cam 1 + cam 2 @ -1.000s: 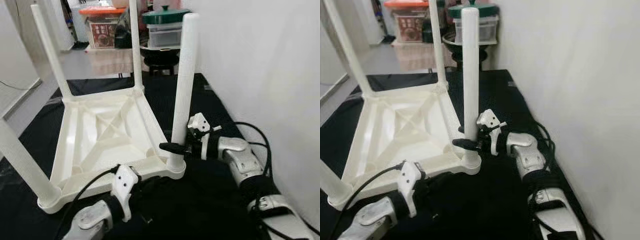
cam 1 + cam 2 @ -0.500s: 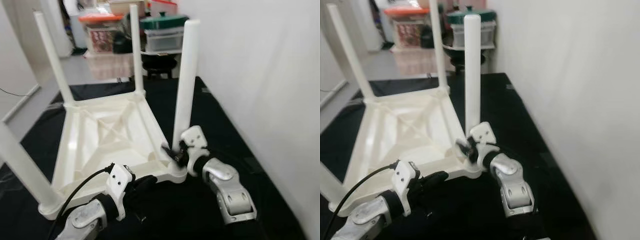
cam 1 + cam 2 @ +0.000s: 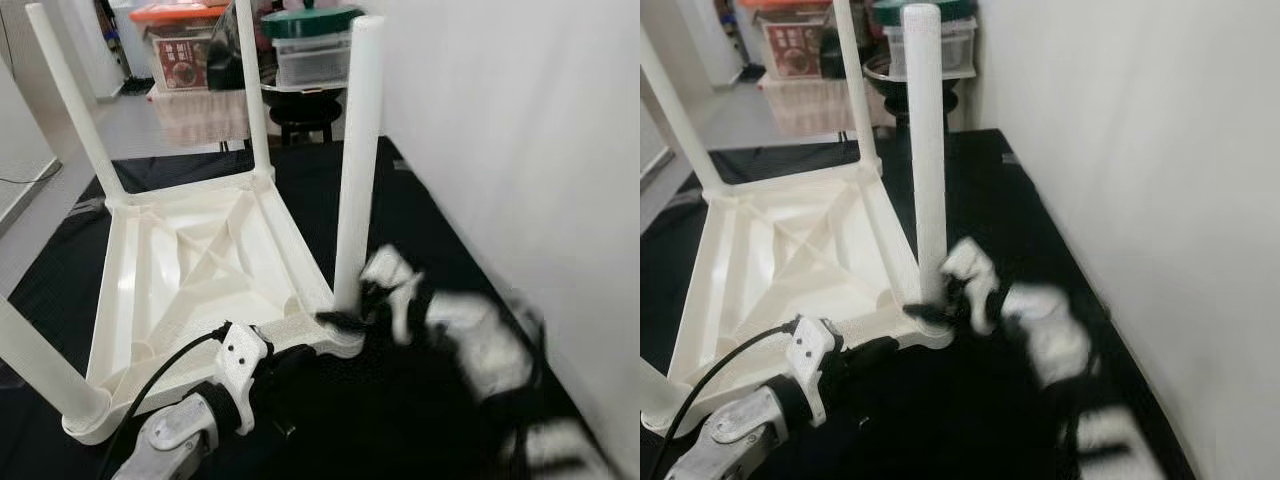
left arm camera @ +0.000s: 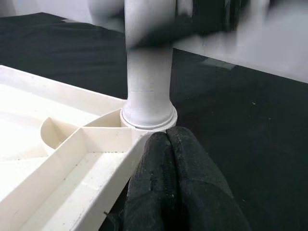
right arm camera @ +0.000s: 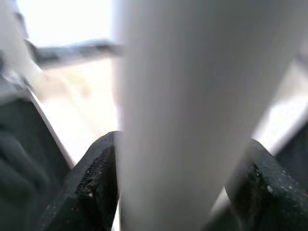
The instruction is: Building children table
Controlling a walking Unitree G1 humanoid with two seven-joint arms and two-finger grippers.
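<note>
A white plastic children's table lies upside down on a black mat, with its legs pointing up. The near right leg stands in its corner socket. My right gripper is shut on this leg just above the socket, and its black fingers flank the leg in the right wrist view. The right arm is smeared by motion. My left gripper is shut with nothing in it, its tips against the table's near rim right under that socket.
A white wall runs close along the right side of the mat. At the back stand a dark stool with lidded plastic boxes and an orange-lidded crate. Bare floor lies to the left.
The right arm has swung around the leg and is now blurred, while its gripper stays at the leg's base. The camera has shifted slightly. The left gripper has kept its place.
</note>
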